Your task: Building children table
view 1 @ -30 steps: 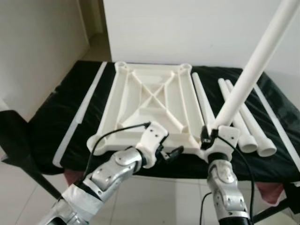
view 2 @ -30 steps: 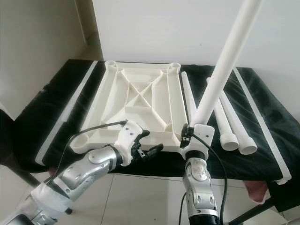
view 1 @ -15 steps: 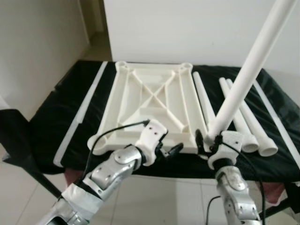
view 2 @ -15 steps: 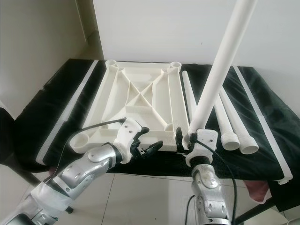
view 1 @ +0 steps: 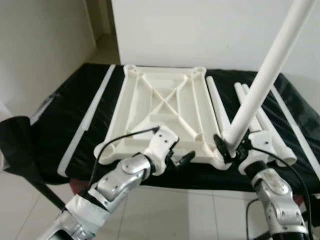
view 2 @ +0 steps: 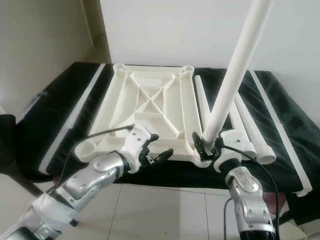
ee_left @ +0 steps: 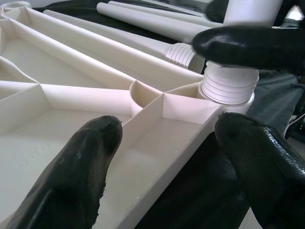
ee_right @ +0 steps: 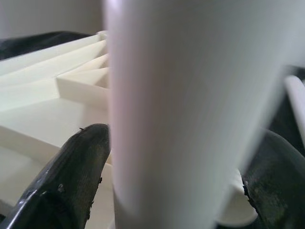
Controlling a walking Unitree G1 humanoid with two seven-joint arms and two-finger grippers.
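1. Left gripper (view 1: pixel 179 161) sits at the near edge of the tabletop panel (view 1: pixel 160 107). Its jaws are spread and hold nothing. In the left wrist view one finger (ee_left: pixel 76 167) lies over the panel's ribbed underside and the other is beyond the panel's edge, over the dark cover.

2. Right gripper (view 2: pixel 207 147) is at the panel's near right corner. Its jaws are open around the base of the upright leg (view 1: pixel 265 82), one finger on each side of the tube, as the right wrist view confirms (ee_right: pixel 76 176).

3. The upright leg rises from the near right corner socket (ee_left: pixel 228 88) and leans up and to the right, out of the top of the head views. In the left wrist view its threaded end sits in the socket with several threads exposed above the rim. It is not yet fully seated.

4. The tabletop panel is cream plastic and lies underside up on the black-covered counter (view 1: pixel 60 125). Crossed ribs are visible at its middle. Round sockets show at the near left corner (view 1: pixel 104 148) and at the two far corners (view 1: pixel 130 69).

5. Three loose legs (view 1: pixel 260 125) lie on the counter to the right of the panel, roughly parallel to its long edge. Their wider ends point toward the near side.

6. A long pale strip (view 1: pixel 87 120) lies on the counter left of the panel. A similar strip (view 1: pixel 295 130) lies at the far right.

7. A white wall (view 1: pixel 200 30) stands behind the counter.
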